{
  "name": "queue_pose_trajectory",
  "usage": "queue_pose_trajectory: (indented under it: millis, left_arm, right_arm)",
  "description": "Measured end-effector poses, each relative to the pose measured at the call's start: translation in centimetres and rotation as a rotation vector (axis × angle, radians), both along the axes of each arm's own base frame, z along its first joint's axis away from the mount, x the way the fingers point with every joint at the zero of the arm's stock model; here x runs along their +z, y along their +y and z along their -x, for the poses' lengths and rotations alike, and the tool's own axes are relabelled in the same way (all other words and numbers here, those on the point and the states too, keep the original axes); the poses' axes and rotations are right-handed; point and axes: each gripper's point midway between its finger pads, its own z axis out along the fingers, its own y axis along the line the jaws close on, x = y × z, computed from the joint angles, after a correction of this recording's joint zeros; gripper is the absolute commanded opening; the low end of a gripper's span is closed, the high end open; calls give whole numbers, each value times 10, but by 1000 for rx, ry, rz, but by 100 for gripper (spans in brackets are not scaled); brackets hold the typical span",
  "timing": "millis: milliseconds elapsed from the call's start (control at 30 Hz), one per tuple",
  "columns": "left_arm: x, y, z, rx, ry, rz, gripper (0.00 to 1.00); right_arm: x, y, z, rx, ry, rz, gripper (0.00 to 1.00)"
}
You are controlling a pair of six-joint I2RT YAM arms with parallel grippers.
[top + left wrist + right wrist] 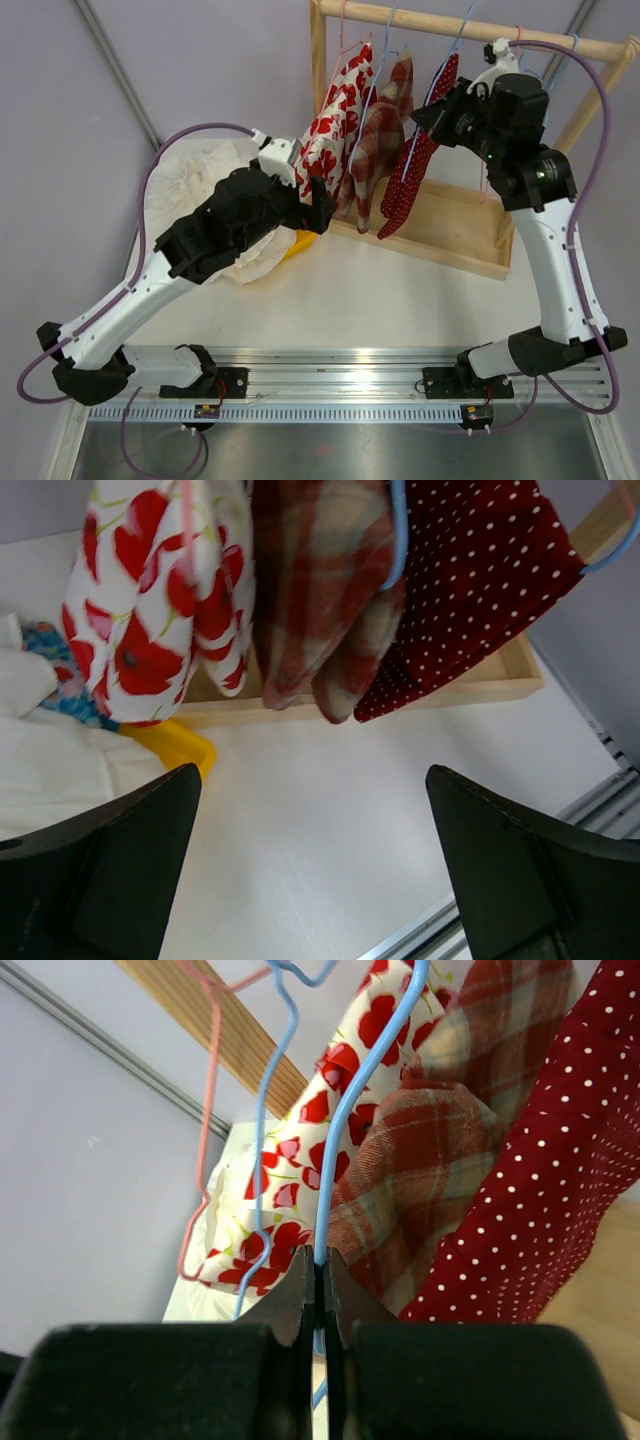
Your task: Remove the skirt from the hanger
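Three garments hang from the wooden rail (450,25): a red polka-dot skirt (415,170) on a blue wire hanger (365,1090), a plaid one (375,150) and a white one with red poppies (335,125). My right gripper (428,112) is up beside the polka-dot skirt (560,1160). In the right wrist view this gripper (321,1265) is shut on the blue hanger wire. My left gripper (318,205) hovers low in front of the garments. In the left wrist view that gripper (313,771) is open and holds nothing, with the polka-dot skirt (480,570) hanging above it.
The rack's wooden base tray (450,225) lies under the garments. A heap of white cloth (200,170) sits at the left with a yellow object (175,742) at its edge. A pink hanger (205,1110) and a second blue hanger (270,1160) hang further along the rail.
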Motion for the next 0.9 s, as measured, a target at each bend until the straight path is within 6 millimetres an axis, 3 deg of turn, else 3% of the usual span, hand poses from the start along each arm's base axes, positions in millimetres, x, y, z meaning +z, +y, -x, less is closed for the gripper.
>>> queue_pose_trajectory:
  millis: [100, 200, 300, 433, 567, 767, 833, 900]
  left_arm:
    - [36, -36, 4, -76, -51, 43, 99]
    - [57, -74, 16, -166, -91, 77, 99]
    - [60, -110, 34, -267, -104, 98, 99]
    - [49, -149, 55, -392, -97, 122, 99]
    - [36, -165, 68, -459, -93, 132, 99]
    - [39, -176, 73, -488, -112, 168, 94]
    - [40, -179, 73, -492, -118, 178, 89]
    - [41, -181, 72, -491, -119, 187, 76]
  right_arm:
    - [25, -12, 29, -9, -51, -4, 0]
    - [45, -21, 55, -8, -95, -13, 0]
    - [50, -25, 77, 7, -99, -17, 0]
    - [52, -29, 102, 28, -88, -21, 0]
    - [57, -32, 125, 47, -83, -34, 0]
    - [66, -36, 151, 70, -101, -61, 0]
    - [68, -35, 156, 79, -104, -71, 0]
    - [69, -34, 157, 84, -104, -76, 0]
